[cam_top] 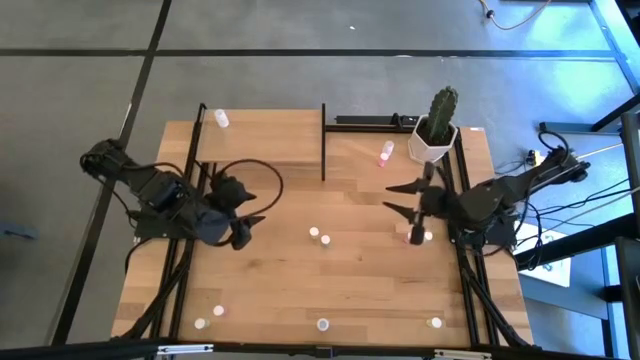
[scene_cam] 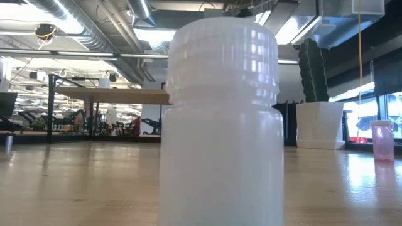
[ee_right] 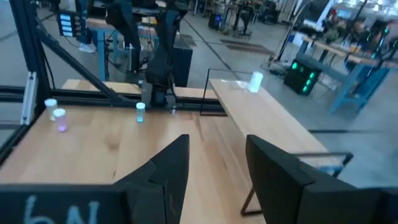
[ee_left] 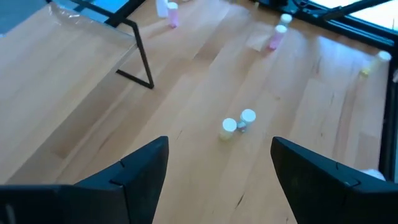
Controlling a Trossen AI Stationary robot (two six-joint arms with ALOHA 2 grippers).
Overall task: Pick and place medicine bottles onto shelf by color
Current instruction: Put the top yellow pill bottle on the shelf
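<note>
From above, the left gripper (cam_top: 247,222) hangs spread over the table's (cam_top: 300,300) left half, nothing between its fingers; two small bottles (cam_top: 319,236) stand a little beyond its tips. The shelf (cam_top: 260,140) lies just behind it, one white bottle (cam_top: 221,119) at its far corner. The right gripper (cam_top: 402,197) is also parted and empty, a pink bottle (cam_top: 416,236) near its wrist and the cactus pot (cam_top: 436,140) behind it.

At table height, a white bottle (scene_cam: 220,125) fills the frame.

The left wrist camera shows spread fingers (ee_left: 140,168) with the bottle pair (ee_left: 237,124) ahead.

The right wrist camera shows parted fingers (ee_right: 168,168), the shelf (ee_right: 261,118) ahead
</note>
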